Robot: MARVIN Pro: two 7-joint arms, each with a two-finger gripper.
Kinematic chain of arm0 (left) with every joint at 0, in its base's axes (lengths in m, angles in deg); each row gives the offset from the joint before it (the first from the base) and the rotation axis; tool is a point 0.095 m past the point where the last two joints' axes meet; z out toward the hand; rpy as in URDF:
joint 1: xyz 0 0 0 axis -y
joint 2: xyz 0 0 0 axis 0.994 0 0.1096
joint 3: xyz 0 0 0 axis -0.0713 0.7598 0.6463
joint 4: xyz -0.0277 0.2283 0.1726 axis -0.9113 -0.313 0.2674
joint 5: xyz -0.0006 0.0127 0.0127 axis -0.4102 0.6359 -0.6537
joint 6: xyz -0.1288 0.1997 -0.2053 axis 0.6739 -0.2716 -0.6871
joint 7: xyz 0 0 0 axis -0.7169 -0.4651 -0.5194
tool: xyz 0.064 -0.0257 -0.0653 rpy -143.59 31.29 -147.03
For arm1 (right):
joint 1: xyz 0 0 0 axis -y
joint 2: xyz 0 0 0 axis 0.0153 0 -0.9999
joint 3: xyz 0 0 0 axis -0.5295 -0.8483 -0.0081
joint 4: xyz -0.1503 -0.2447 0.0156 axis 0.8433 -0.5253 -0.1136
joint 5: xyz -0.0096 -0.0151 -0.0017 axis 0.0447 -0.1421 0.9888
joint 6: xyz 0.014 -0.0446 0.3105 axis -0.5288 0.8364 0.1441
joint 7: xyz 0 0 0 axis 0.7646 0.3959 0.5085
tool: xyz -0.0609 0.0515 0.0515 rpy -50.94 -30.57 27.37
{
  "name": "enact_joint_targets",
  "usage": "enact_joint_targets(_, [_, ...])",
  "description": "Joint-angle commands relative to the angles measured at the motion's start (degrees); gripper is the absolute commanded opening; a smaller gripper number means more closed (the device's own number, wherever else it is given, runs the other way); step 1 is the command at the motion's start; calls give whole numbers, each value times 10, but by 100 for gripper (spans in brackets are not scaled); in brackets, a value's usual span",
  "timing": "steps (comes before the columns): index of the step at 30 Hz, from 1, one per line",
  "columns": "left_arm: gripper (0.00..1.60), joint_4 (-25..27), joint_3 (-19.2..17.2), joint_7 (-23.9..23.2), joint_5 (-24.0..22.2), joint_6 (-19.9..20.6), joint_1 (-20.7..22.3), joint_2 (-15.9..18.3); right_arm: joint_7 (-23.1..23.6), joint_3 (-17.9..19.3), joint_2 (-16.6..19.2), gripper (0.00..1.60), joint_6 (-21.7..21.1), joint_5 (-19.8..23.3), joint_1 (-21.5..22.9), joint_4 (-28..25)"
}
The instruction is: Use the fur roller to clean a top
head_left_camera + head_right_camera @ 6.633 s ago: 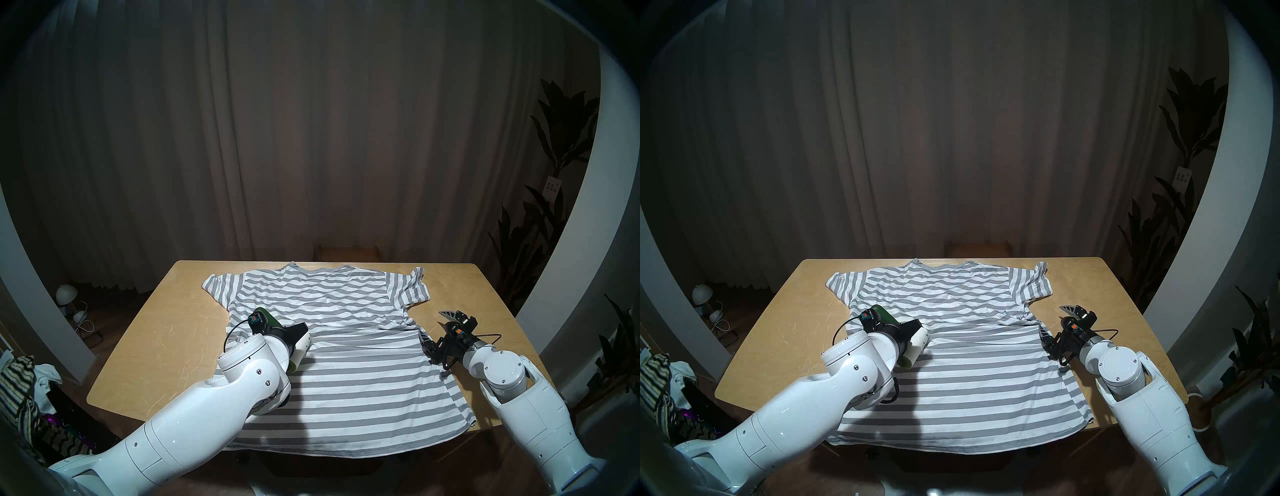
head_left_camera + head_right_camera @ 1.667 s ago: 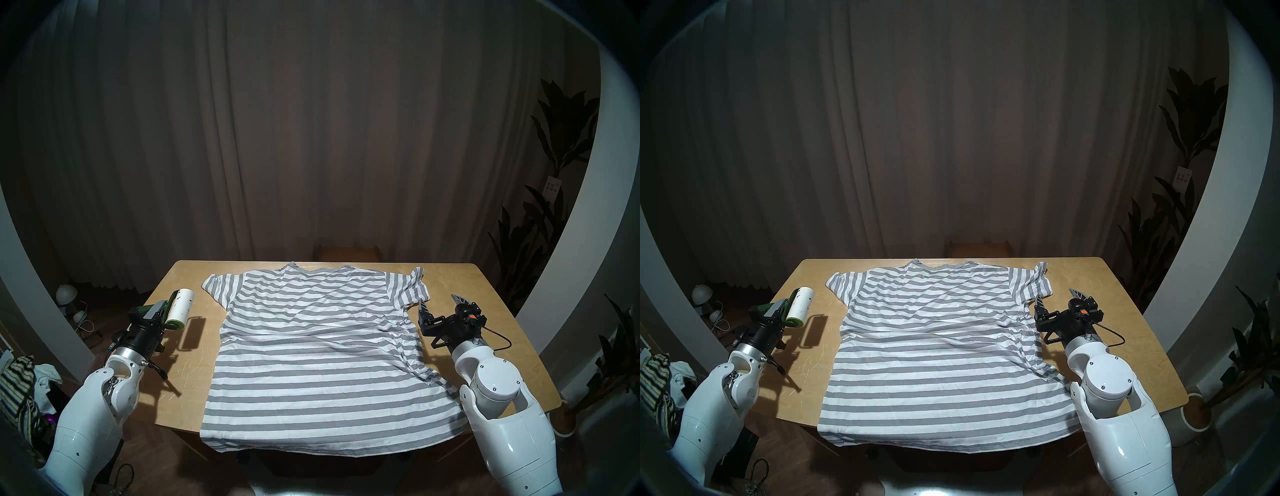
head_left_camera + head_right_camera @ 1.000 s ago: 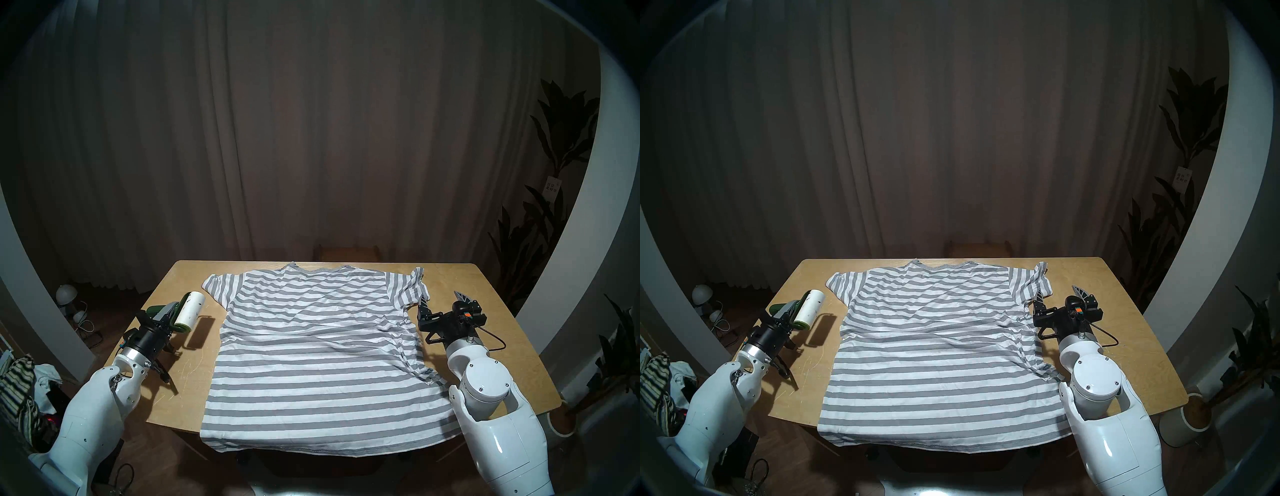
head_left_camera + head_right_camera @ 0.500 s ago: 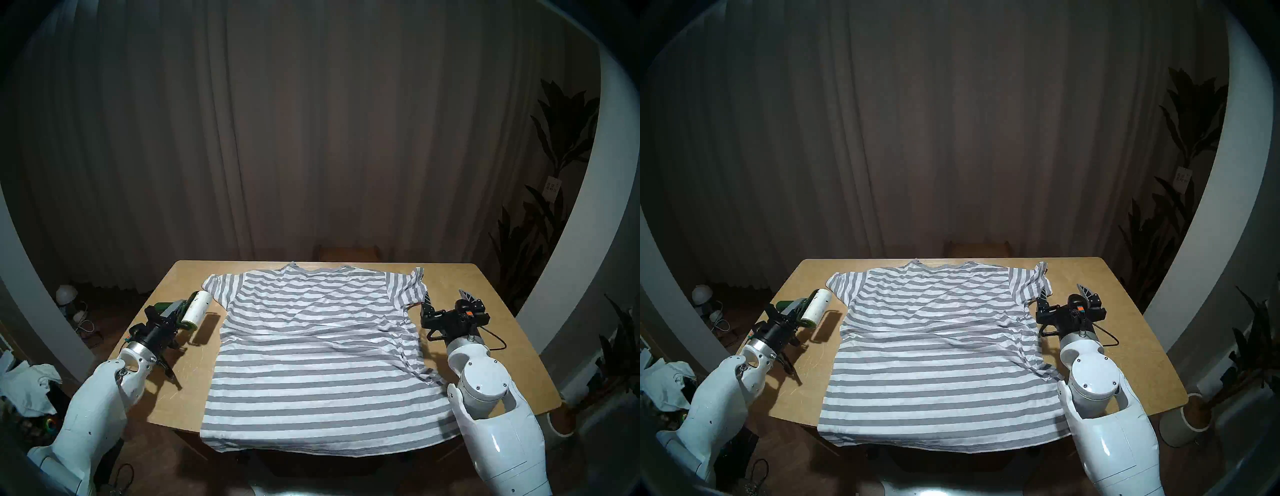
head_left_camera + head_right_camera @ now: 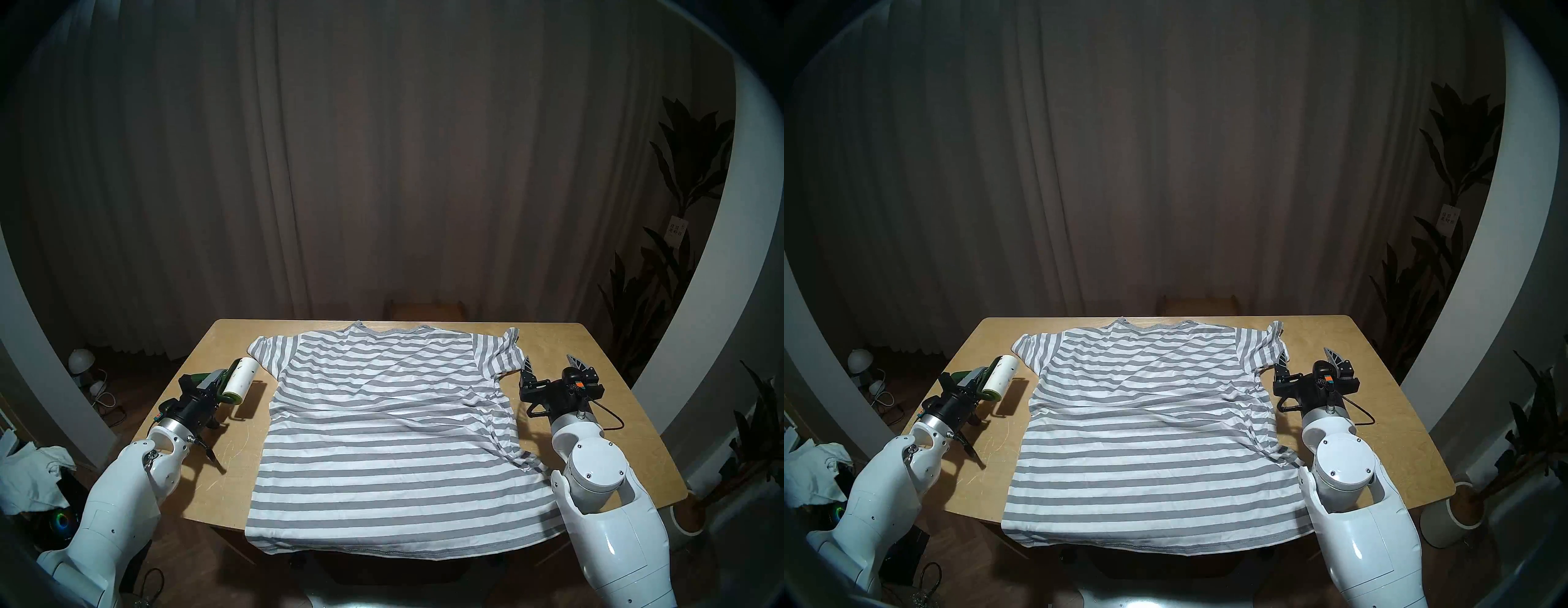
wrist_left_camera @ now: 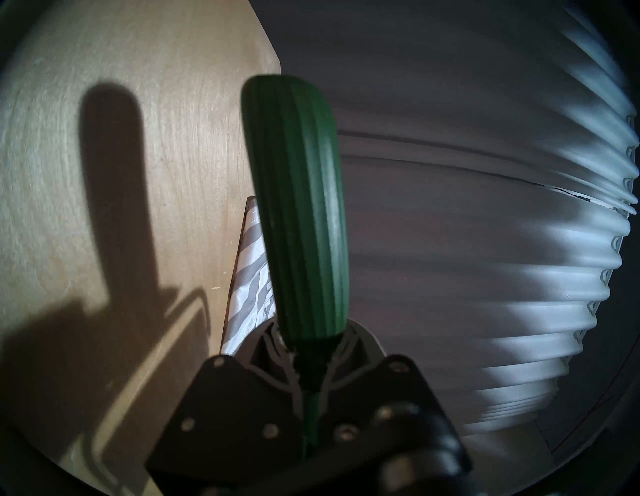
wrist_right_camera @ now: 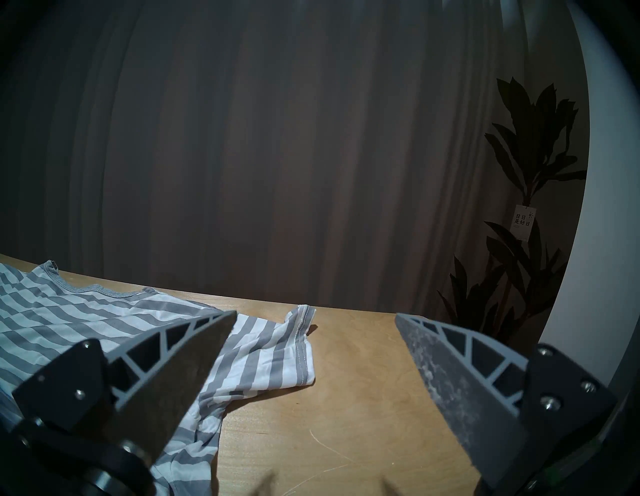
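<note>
The top [image 5: 382, 424], a grey-and-white striped T-shirt, lies flat on the wooden table [image 5: 237, 467], collar at the far edge and hem hanging over the near edge. My left gripper [image 5: 212, 384] is shut on the dark green handle [image 6: 298, 207] of the fur roller [image 5: 242, 378]. The roller's white roll hangs low over bare table just left of the top's left sleeve; whether it touches the wood I cannot tell. My right gripper [image 5: 550, 363] stands open and empty over the table beside the right sleeve [image 7: 270, 353].
A crumpled white cloth [image 5: 29, 471] lies on the floor at the left, near a small lamp [image 5: 82, 361]. A wooden stool [image 5: 426, 308] stands behind the table. Potted plants [image 5: 679, 297] fill the right side. Curtains hang behind.
My left gripper has carried the roller left off the top, to beside the left sleeve. The right gripper rose. White cloth now covers the striped pile on the floor.
</note>
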Motion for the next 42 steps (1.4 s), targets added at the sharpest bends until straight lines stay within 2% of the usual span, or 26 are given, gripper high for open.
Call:
enact_joint_targets(1, [0,-20,6,-20,-4,38,22,-1,3,5,5,160,12,-1,-8,-20])
enact_joint_targets(3, [0,-16,6,-2,-6,30,21,2,3,5,6,160,13,-2,-10,-22])
enact_joint_targets(8, [0,12,14,64,-1,-42,17,10,0,6,6,160,15,-5,-14,-25])
enact_joint_targets(10, [0,10,14,74,10,-46,21,11,-1,7,6,160,14,-5,-16,-27])
enact_joint_targets(15, [0,64,9,143,-6,-107,8,29,-4,10,3,160,15,-5,-20,-29])
enact_joint_targets(16, [0,64,8,136,-9,-98,8,32,-6,10,1,160,15,-4,-21,-29])
enact_joint_targets(19, [0,100,4,181,-16,-132,-3,43,-7,11,1,160,16,-2,-22,-28])
enact_joint_targets(30, [0,189,-15,321,-51,-174,-53,73,-11,11,-6,160,28,6,-25,-18])
enact_joint_targets(36, [0,208,-15,374,-43,-195,-55,81,-13,15,-5,160,34,10,-32,-18])
enact_joint_targets(38, [15,211,-9,388,-36,-199,-54,84,-13,16,-4,160,36,11,-34,-19])
enact_joint_targets(40, [64,211,-6,395,-37,-200,-54,82,-14,17,-4,160,37,12,-36,-20])
enact_joint_targets(41, [108,211,-4,395,-32,-198,-55,84,-14,17,-4,160,38,13,-36,-20])
enact_joint_targets(42, [107,213,-5,400,-36,-197,-57,84,-14,17,-3,160,38,13,-37,-20])
